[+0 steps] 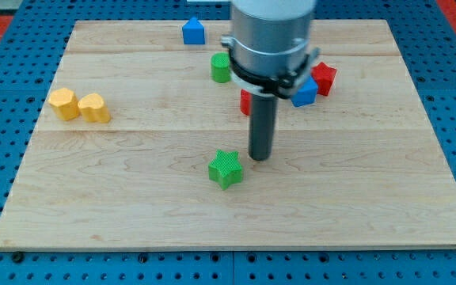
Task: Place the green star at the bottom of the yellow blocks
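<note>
The green star (pixel 226 169) lies on the wooden board, a little below the board's middle. Two yellow blocks sit side by side at the view's left: a hexagon-like one (pixel 63 104) and a heart-like one (pixel 94 108), touching each other. My tip (pixel 260 157) is just right of the green star and slightly above it in the view, very close to the star's upper right point. The rod hangs from the grey arm body (pixel 271 39) at the view's top.
A green cylinder (pixel 221 68) stands left of the arm body. A blue house-shaped block (pixel 193 32) is near the top edge. A red block (pixel 246 102), a blue block (pixel 305 93) and a red star (pixel 323 77) cluster behind the rod.
</note>
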You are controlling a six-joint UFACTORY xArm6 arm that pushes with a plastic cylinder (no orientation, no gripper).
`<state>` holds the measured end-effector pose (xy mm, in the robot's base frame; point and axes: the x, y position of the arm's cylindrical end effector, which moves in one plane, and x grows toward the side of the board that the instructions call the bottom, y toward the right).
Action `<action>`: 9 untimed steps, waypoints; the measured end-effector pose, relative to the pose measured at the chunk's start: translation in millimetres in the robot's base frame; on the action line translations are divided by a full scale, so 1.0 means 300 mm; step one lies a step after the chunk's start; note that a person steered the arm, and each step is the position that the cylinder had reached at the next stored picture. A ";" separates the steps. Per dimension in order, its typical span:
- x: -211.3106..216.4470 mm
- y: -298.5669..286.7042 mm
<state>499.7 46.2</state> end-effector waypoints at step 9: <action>0.117 -0.949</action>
<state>534.7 -238.5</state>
